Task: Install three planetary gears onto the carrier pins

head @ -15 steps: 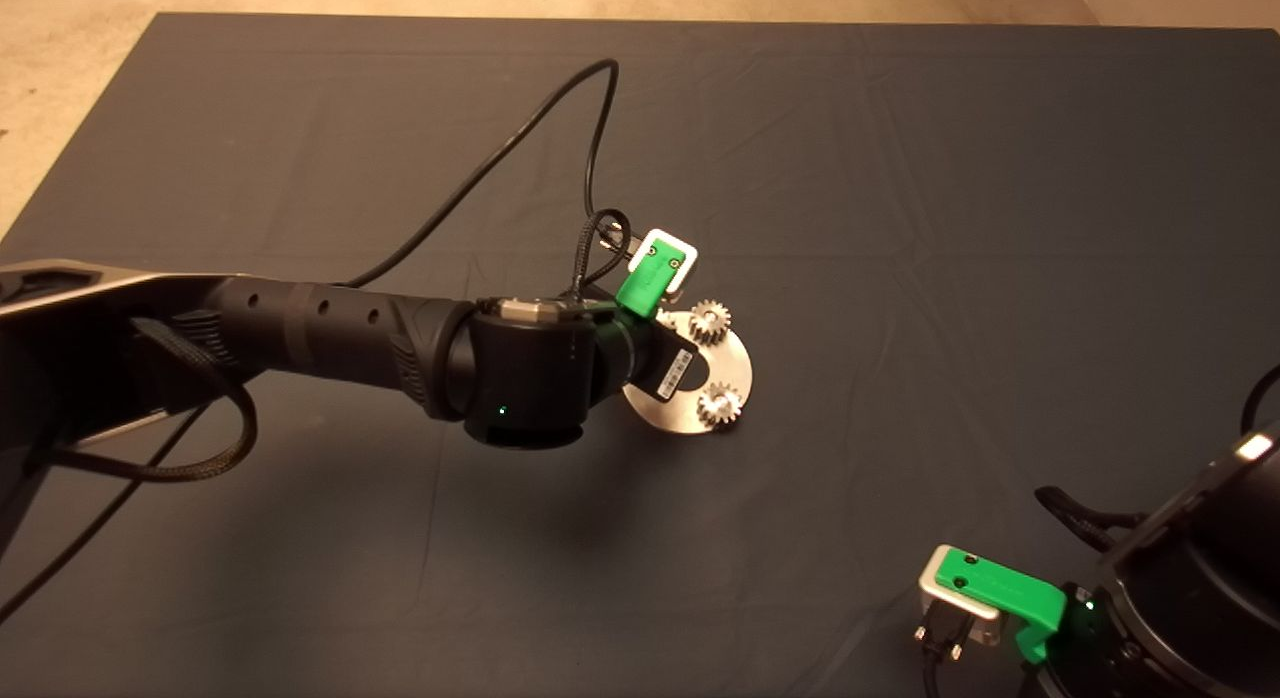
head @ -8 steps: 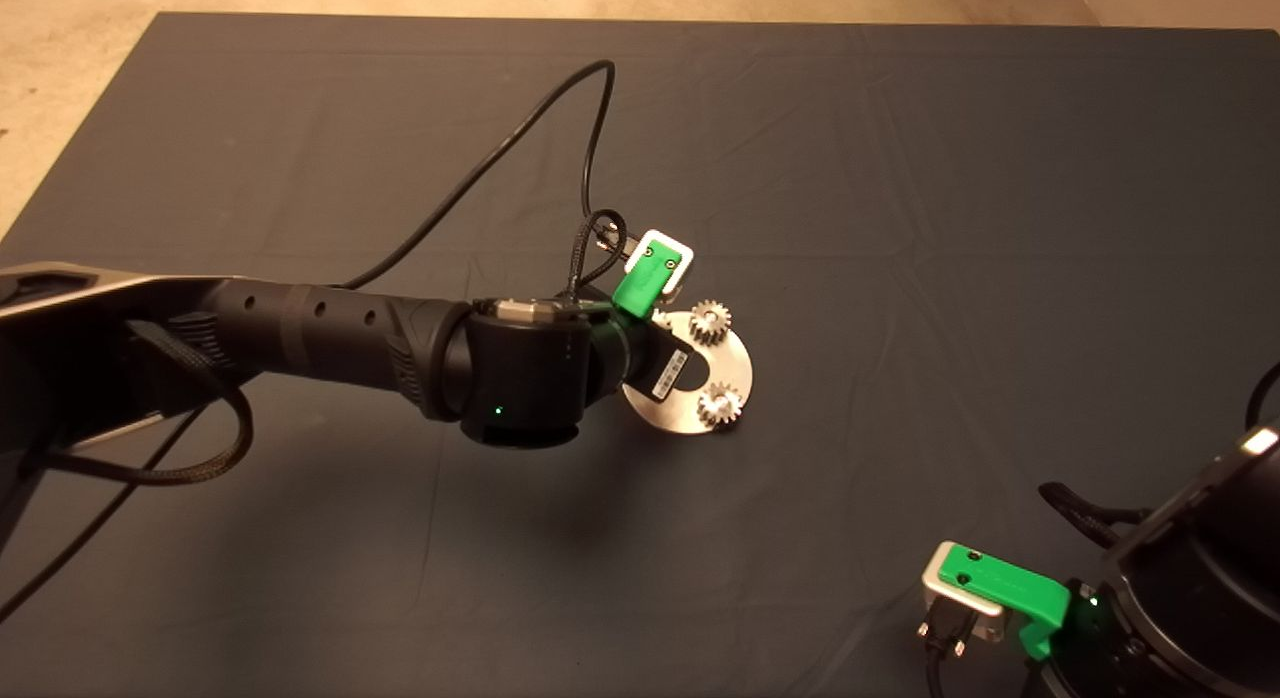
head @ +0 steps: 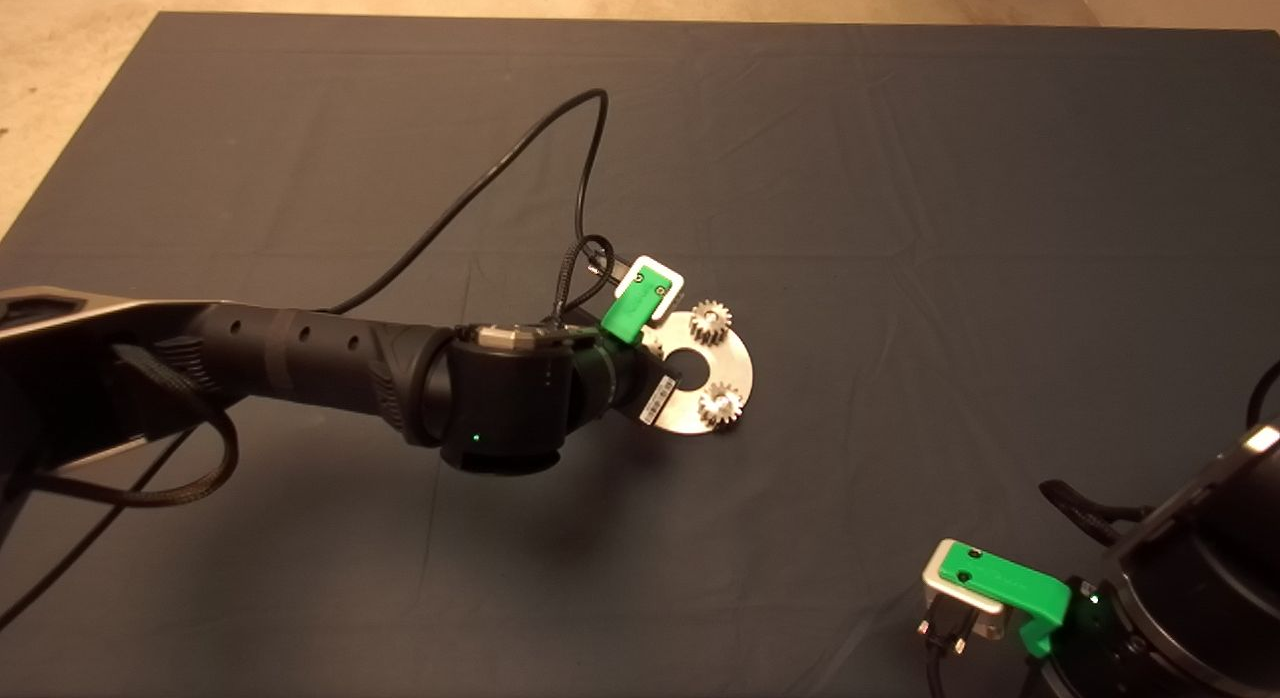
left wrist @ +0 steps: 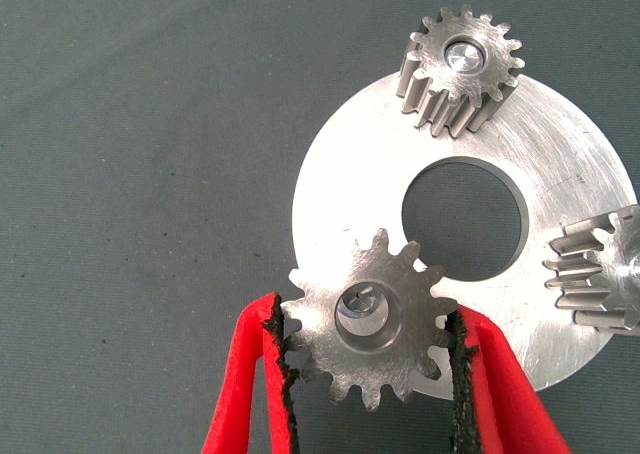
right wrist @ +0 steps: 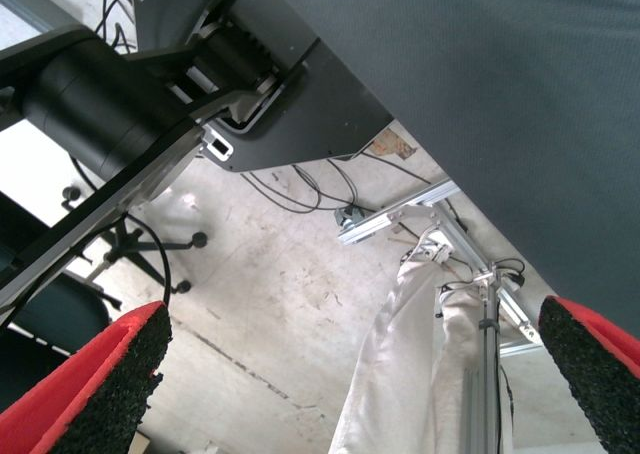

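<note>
The shiny round disc [head: 738, 363] lies mid-mat, and two planetary gears [head: 711, 321] [head: 719, 404] sit on its carrier pins. In the left wrist view a pin top [left wrist: 465, 54] shows in one gear's bore. A third gear [left wrist: 368, 319] is held above the disc [left wrist: 560, 164] with a pin visible in its bore. My left gripper [left wrist: 368, 319] is closed, its fingertips [left wrist: 270, 374] gripping this gear. The head view hides this gear under the left arm. My right gripper [right wrist: 350, 374] is parked open at the mat's near right corner.
A black cable [head: 500, 168] loops from the left wrist across the mat behind the disc. The right wrist view looks past the mat's edge [right wrist: 420, 124] at the floor, with a stand and metal frame parts there.
The left arm has drawn back to the left and slightly toward the near edge. The disc and its two visible gears stayed put. The right arm barely moved.
</note>
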